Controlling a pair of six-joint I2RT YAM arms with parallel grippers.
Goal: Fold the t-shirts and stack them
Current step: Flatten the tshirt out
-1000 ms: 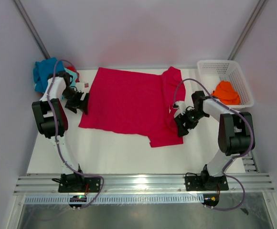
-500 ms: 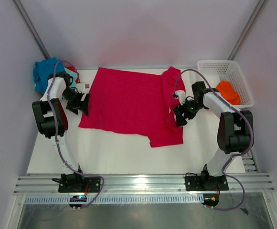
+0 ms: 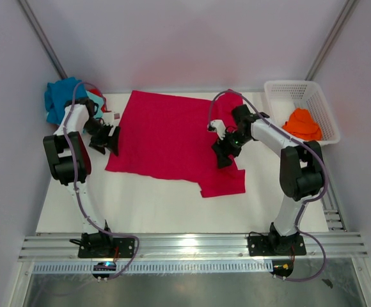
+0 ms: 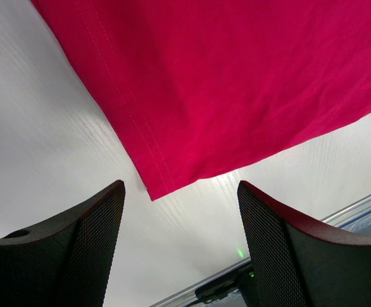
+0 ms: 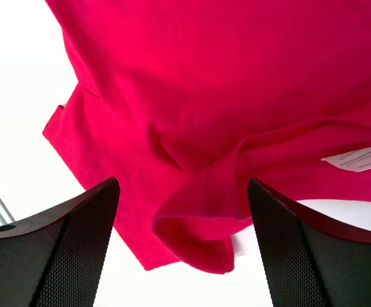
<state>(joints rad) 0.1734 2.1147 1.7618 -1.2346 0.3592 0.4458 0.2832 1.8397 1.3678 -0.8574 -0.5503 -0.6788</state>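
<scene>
As I checked, left gripper [image 4: 180,192] spread by the corner of the crimson t-shirt [image 3: 166,134], right gripper [image 5: 182,185] spread over its bunched fold

1. Large t-shirt [image 3: 166,137] lies spread mid-frame on the table [image 3: 141,204].
2. Heap of t-shirts [image 3: 61,96] sits upper left, at the table's corner.
3. Basket [image 3: 286,84] stands upper right, a bunched t-shirt [image 3: 302,125] in it.

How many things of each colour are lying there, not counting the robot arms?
Crimson shirt: 1
Blue cloth: 1
Teal cloth: 1
Red cloth: 1
Orange cloth: 1
White basket: 1
Total: 6 that can be made out; the bunched cloths at the far left may hide more.
</scene>
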